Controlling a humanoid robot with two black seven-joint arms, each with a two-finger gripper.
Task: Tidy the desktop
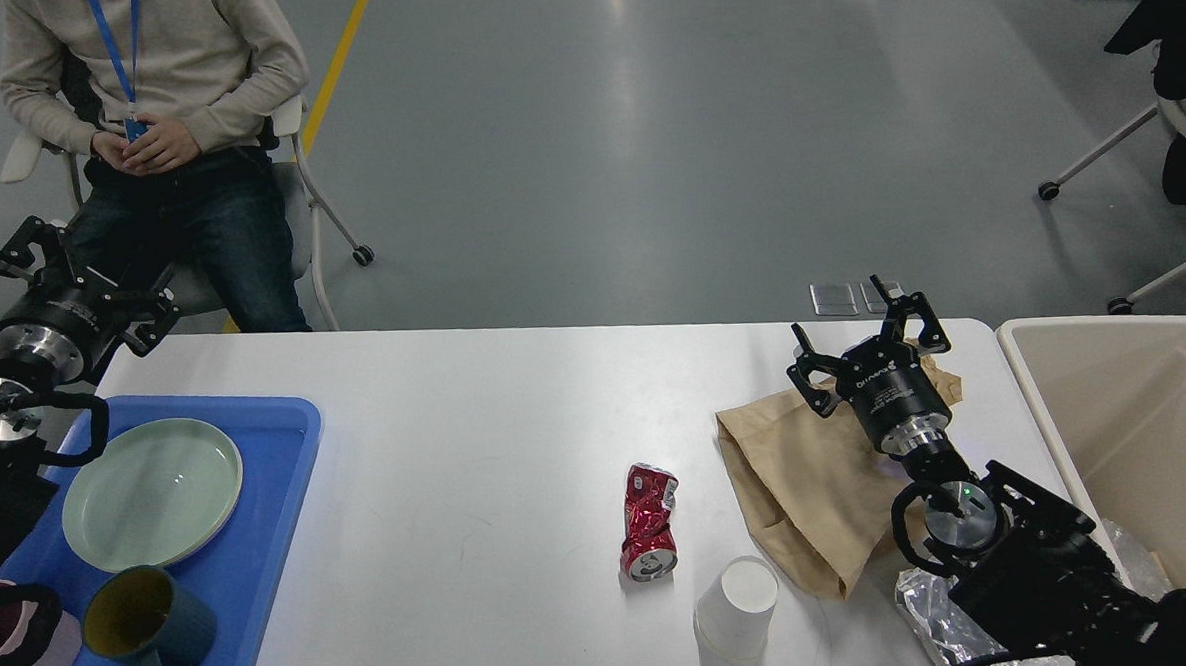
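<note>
The white desktop point(476, 408) holds a crushed red can point(649, 523) lying near the middle front. A white paper cup point(737, 607) stands just right of it. A crumpled brown paper bag point(805, 479) lies at the right. My right gripper point(861, 333) is open and empty, above the bag's far end. My left gripper point(85, 277) is open and empty, beyond the table's far left corner and behind the blue tray point(262, 548). Crumpled clear plastic point(925, 609) lies by my right arm at the front right.
The blue tray holds a green plate point(152, 492), a dark teal mug point(145, 623) and a pink mug point(16, 638) partly hidden by my left arm. A beige bin point(1117, 420) stands off the table's right end. A seated person point(158, 112) is behind the far left corner.
</note>
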